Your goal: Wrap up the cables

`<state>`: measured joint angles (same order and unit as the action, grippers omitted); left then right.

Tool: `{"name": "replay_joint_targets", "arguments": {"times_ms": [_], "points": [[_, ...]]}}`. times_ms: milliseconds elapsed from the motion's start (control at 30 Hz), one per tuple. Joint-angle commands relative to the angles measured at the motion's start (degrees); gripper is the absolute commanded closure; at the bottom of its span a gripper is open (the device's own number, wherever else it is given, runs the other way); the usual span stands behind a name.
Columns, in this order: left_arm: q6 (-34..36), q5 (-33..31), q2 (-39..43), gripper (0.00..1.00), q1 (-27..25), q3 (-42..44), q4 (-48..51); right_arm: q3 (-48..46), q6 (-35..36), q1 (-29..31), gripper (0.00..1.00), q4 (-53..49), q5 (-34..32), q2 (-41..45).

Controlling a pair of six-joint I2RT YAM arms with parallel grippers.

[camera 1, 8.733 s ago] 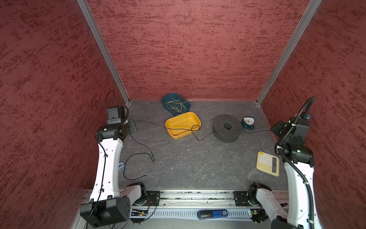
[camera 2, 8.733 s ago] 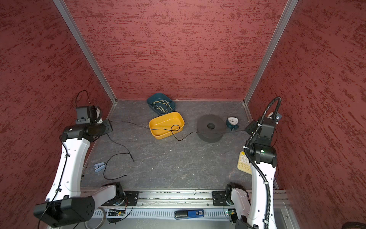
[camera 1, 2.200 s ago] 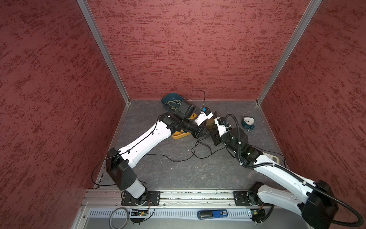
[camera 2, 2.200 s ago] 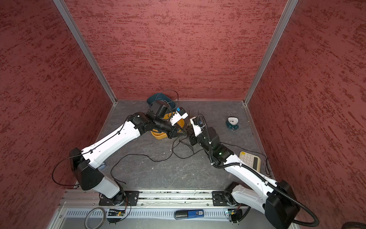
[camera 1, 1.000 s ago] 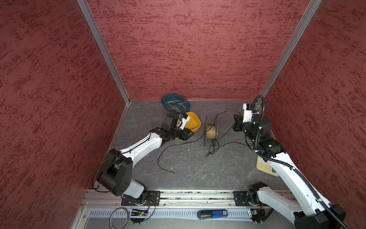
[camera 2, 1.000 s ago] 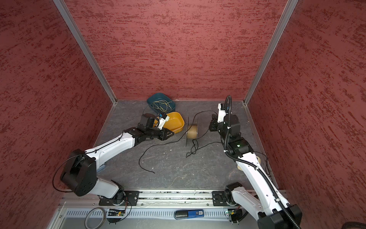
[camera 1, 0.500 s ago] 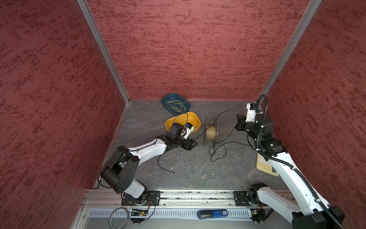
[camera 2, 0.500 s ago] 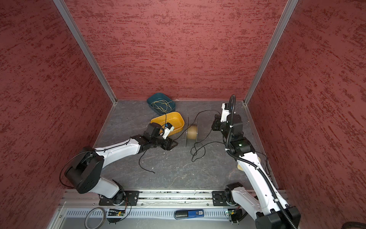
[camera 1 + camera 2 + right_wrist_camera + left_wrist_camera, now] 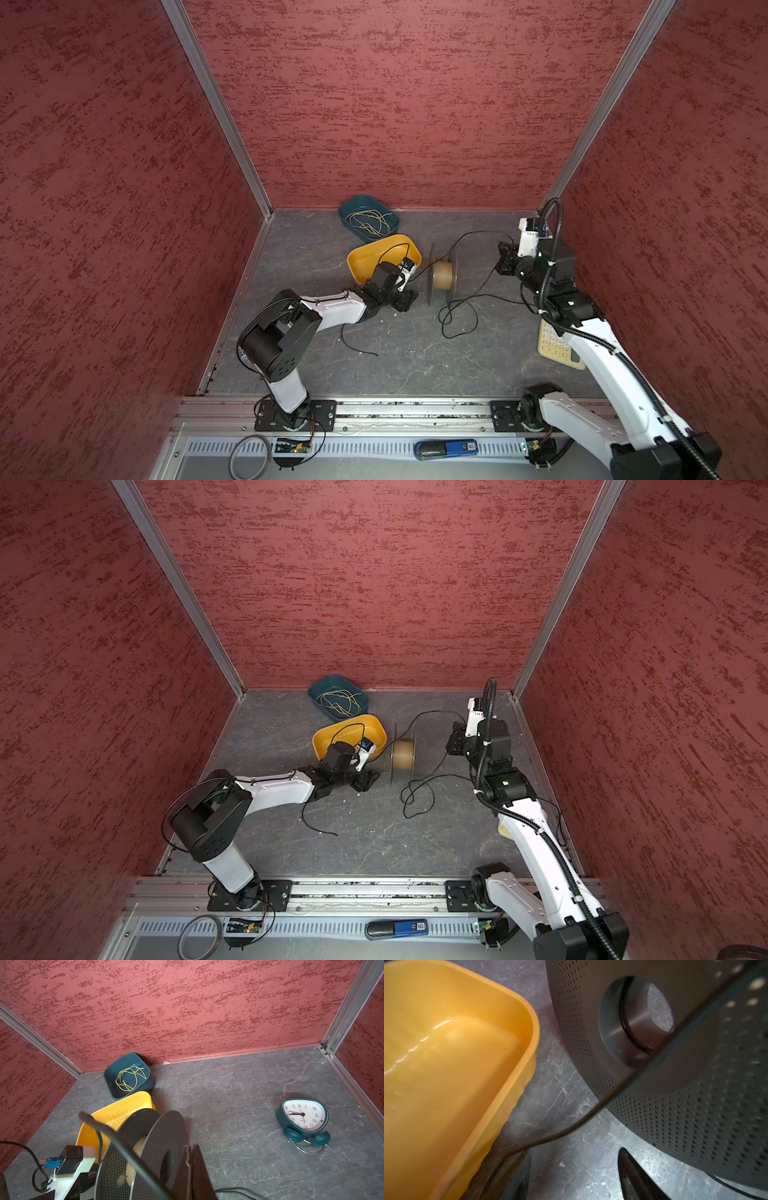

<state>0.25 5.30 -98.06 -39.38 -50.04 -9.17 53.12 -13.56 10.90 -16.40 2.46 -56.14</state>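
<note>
Enclosure: red textured walls on three sides, grey marbled floor.
Front rail: small blue-and-black device lying in the channel, well apart from the work.
Cord, free end: black cord tail lies loose on the floor beside the left arm.
Calculator: pale yellow, partly under the right arm.
Cord, slack: untidy loops on the floor just in front of the spool.
Left gripper: low beside the spool, fingers spread with bare floor between them. The cord runs past one finger, unpinched.
Spool: upright on its perforated black flanges, with a tan hub.
Cord on hub: no turn visible, the hub bare.
Right gripper: fingers pressed together, apparently pinching the cord that arcs over from the spool.
Yellow tray: just behind the left gripper.
Alarm clock: teal, lying face up.
Teal tray: by the back wall, holding the yellow-green wire.
Task standing: judged early. No winding shows yet and the whole length remains to be wrapped.
</note>
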Motion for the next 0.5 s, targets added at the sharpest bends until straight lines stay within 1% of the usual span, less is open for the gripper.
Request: {"name": "replay_joint_targets", "arguments": {"times_ms": [0, 100, 167, 267, 367, 467], "points": [[2.1, -1.5, -0.4, 0.37, 0.2, 0.3, -5.8, 2.6, -1.1, -1.2, 1.00, -0.9, 3.3, 0.7], [4.5, 0.8, 1.4, 0.37, 0.1, 2.0, -6.8, 4.0, -1.4, -1.9, 1.00, -2.5, 5.6, -0.1], [5.8, 2.6, 3.7, 0.34, 0.6, 4.7, -8.8, 5.0, -1.0, -1.9, 1.00, -4.1, 5.6, -0.6], [5.7, 7.9, 7.2, 0.32, 3.1, 8.7, -11.4, 5.2, -1.0, -2.1, 1.00, -4.8, 5.7, -0.8], [5.0, 14.2, 9.5, 0.27, 6.2, 10.3, -12.2, 5.1, -1.0, -2.1, 1.00, -4.7, 6.6, -1.1], [7.1, 15.2, 10.1, 0.27, 6.9, 9.9, -12.2, 5.1, -1.1, -2.2, 1.00, -4.5, 7.8, -1.6]]}}
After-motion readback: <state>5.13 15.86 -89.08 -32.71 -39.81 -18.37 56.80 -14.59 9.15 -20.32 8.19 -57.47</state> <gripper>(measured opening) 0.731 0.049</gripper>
